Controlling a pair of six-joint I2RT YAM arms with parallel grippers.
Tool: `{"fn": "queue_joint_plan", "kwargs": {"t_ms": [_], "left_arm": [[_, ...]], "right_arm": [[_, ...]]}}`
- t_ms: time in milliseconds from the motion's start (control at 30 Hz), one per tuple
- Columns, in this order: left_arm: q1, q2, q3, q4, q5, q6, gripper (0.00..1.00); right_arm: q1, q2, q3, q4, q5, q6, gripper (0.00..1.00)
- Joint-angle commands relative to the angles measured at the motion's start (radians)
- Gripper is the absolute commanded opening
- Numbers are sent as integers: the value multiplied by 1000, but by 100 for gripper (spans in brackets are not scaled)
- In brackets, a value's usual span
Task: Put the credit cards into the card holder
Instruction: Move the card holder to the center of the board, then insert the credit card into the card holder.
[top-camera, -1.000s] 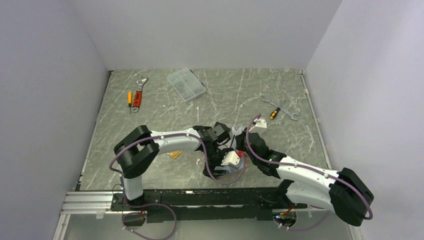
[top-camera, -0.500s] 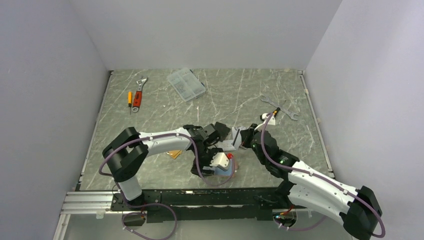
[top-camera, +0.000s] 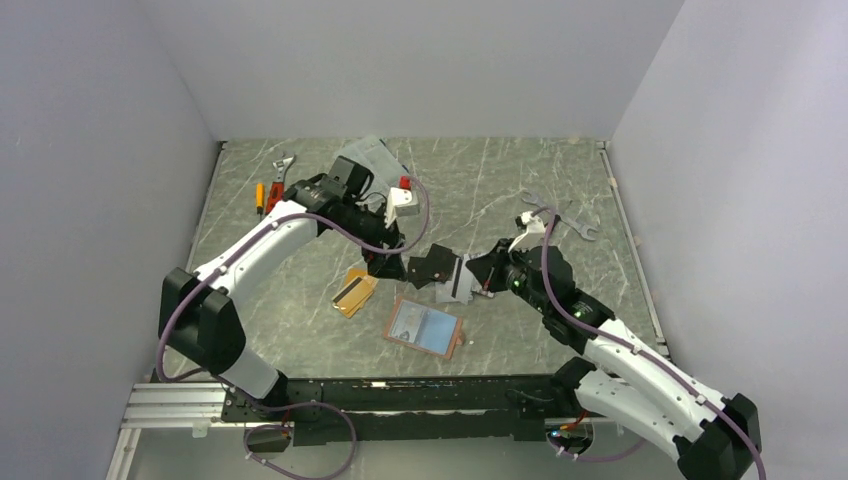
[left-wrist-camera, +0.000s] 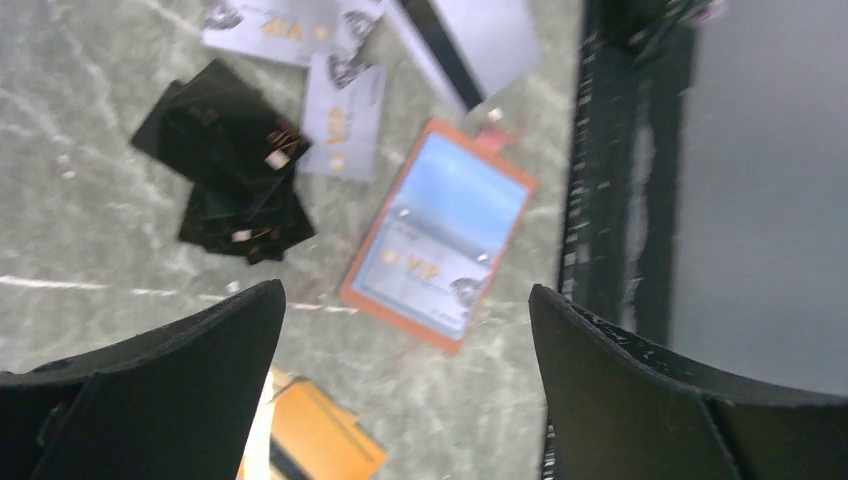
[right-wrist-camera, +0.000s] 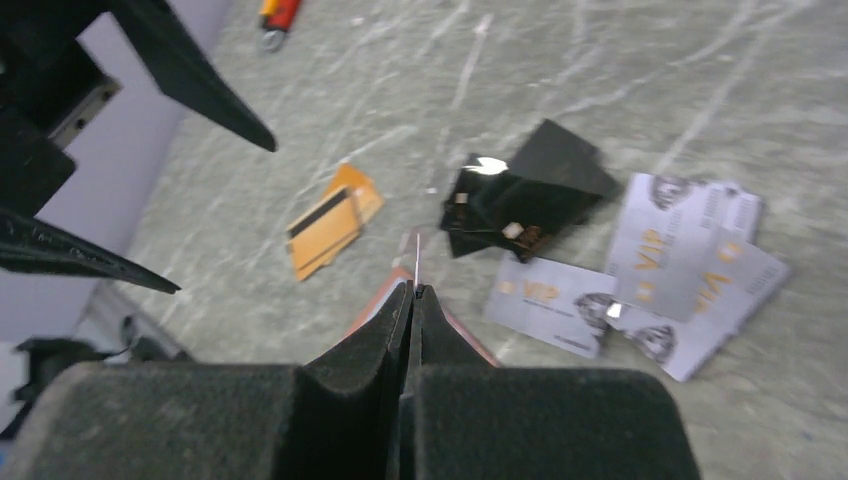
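Left claw (left-wrist-camera: 402, 292) hangs wide open above the card holder (top-camera: 425, 328), which lies unfolded on the tabletop (top-camera: 520, 190) beside orange cards (top-camera: 355, 292). Only its wrist view shows a VIP card (left-wrist-camera: 425, 275) in the holder. The right wrist view shows the right claw (right-wrist-camera: 415, 290) pinching a thin card edge (right-wrist-camera: 417, 255).

We see our left gripper (top-camera: 385, 266) risen off the card holder (top-camera: 425, 326) toward the far left, jaws now spread wide, our right gripper (right-wrist-camera: 413, 288) raised pinching a silver card (top-camera: 455, 281), card holder uncovered.
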Motion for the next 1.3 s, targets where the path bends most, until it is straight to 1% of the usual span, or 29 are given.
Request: {"fn": "queue_joint_plan", "kwargs": {"t_ms": [0,100,167,267,333,400,500,567,767,800,833,867,900,933,1033,1067,1167,1200,1267], "left_arm": [[21,-15,2,41,306,-265,99],[21,10,-4,94,415,-369,99],[22,21,-16,129,469,-414,94],[21,9,-52,180,483,-427,91],[21,7,-63,186,498,-424,90],[21,7,-68,192,517,-426,87],[22,2,-83,210,536,-433,80],[21,1,-88,219,560,-440,71],[21,25,-62,175,602,-407,34],[21,28,-59,173,608,-408,27],[21,34,-56,172,614,-407,23],[22,39,-53,176,622,-412,8],[23,46,-49,175,633,-414,0],[23,53,-39,164,647,-407,0],[27,72,-28,141,681,-395,0],[29,74,-29,144,688,-400,0],[34,68,-40,181,690,-434,0],[36,65,-45,199,691,-450,0],[37,60,-53,229,689,-479,0]], "right_arm": [[-62,22,50,198,-394,7,0],[-69,71,90,258,-502,26,0],[-71,99,124,288,-542,35,0],[-79,126,141,354,-600,65,0],[-82,148,146,390,-627,87,0],[-86,168,142,431,-644,108,0],[-89,199,139,468,-664,124,0],[-90,212,139,485,-668,131,0],[-90,226,134,515,-637,138,0],[-92,230,132,529,-637,144,0],[-91,235,129,544,-639,152,0],[-91,239,128,553,-639,158,0],[-90,244,127,559,-644,164,0],[-91,250,126,560,-652,167,7],[-92,249,112,556,-676,172,36],[-93,242,100,556,-679,175,41],[-97,210,50,568,-687,189,45],[-99,199,32,578,-690,198,44],[-101,181,0,609,-693,222,37]]}}
